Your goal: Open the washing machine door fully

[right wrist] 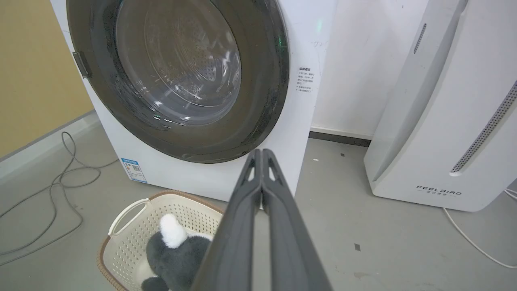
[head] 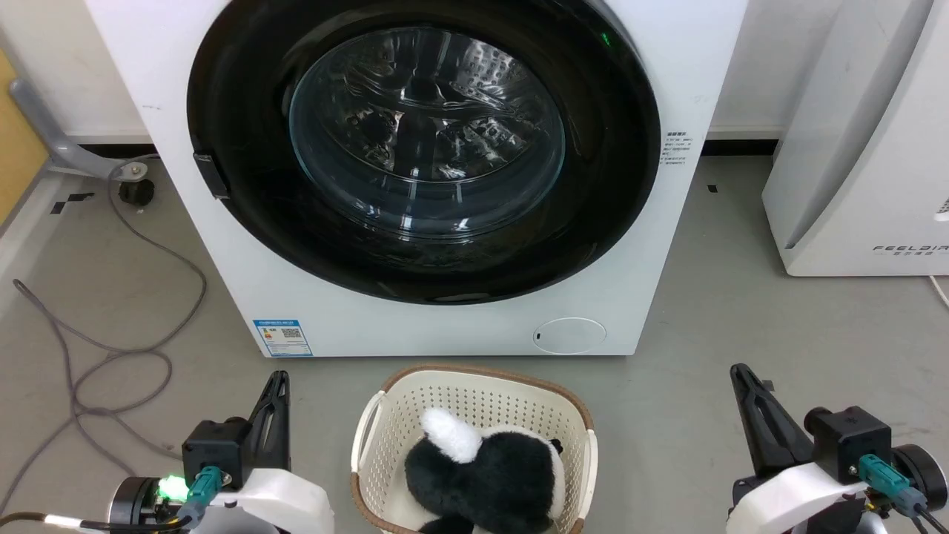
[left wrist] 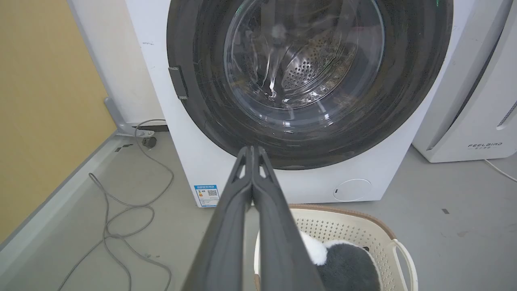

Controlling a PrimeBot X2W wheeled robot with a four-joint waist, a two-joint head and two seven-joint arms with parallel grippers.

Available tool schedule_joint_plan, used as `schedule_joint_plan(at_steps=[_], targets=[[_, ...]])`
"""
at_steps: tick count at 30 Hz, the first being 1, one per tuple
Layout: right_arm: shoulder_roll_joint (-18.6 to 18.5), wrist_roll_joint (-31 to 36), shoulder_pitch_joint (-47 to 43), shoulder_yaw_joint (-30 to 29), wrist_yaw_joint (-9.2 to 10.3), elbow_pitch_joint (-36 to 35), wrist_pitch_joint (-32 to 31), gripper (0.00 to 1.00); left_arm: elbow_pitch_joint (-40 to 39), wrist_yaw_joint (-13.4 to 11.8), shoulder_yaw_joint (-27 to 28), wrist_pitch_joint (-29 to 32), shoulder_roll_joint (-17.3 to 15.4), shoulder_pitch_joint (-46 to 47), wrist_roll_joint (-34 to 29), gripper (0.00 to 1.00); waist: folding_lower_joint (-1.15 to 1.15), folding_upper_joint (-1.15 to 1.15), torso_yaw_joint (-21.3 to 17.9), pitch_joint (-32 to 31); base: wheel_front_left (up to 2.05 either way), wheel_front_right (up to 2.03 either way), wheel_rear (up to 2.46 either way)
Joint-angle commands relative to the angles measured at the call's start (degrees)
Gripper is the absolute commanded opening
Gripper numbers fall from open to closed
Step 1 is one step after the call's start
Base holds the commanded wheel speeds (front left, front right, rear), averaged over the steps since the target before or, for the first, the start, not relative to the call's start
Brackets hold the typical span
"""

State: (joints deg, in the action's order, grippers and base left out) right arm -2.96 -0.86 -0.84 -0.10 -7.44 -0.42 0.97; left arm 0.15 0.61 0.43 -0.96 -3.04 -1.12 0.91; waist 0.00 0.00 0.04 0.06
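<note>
Since the washing machine door [head: 422,148] is shut, your left hand [head: 277,380] and right hand [head: 738,371] sit low. Both are closed, empty.

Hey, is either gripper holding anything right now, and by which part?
Nothing is held. The left gripper and right gripper are both shut on empty air, apart from the large round glossy black washing machine door.

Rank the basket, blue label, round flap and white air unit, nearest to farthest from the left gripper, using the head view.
1. Basket, just right of the left gripper.
2. Blue label, ahead, low on the washing machine's left.
3. Round flap, low on its right.
4. White air unit, far right.
</note>
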Motion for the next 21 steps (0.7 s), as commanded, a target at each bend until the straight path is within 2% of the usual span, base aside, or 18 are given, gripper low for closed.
schedule_joint_plan(at_steps=[1, 3, 4, 21], targets=[[0.08, 0.6, 0.64, 0.07, -0.04, 0.27, -0.43, 0.0, -0.14, -0.36, -0.2, 0.42, 0.08, 1.02, -0.6, 0.0, 0.0, 0.0, -0.01, -0.01, 0.0, 0.0, 0.0], [0.08, 0.71, 0.72, 0.08, -0.04, 0.33, -0.66, 0.0, -0.14, -0.47, -0.3, 0.65, 0.11, 1.07, -0.73, 0.0, 0.0, 0.0, -0.02, -0.03, 0.0, 0.0, 0.0], [0.0, 0.21, 0.02, 0.03, 0.0, 0.13, -0.47, 1.0, 0.0, -0.19, -0.15, 0.51, 0.03, 0.02, -0.34, 1.0, 0.0, 0.0, -0.02, -0.03, 0.0, 0.0, 0.0], [0.01, -2.83, -0.02, -0.99, -0.01, -0.94, 1.11, 1.0, -0.1, -1.19, -0.22, -1.22, 0.06, 0.19, 0.23, 1.0, 0.0, 0.0, -0.01, 0.13, 0.0, 0.0, 0.0]])
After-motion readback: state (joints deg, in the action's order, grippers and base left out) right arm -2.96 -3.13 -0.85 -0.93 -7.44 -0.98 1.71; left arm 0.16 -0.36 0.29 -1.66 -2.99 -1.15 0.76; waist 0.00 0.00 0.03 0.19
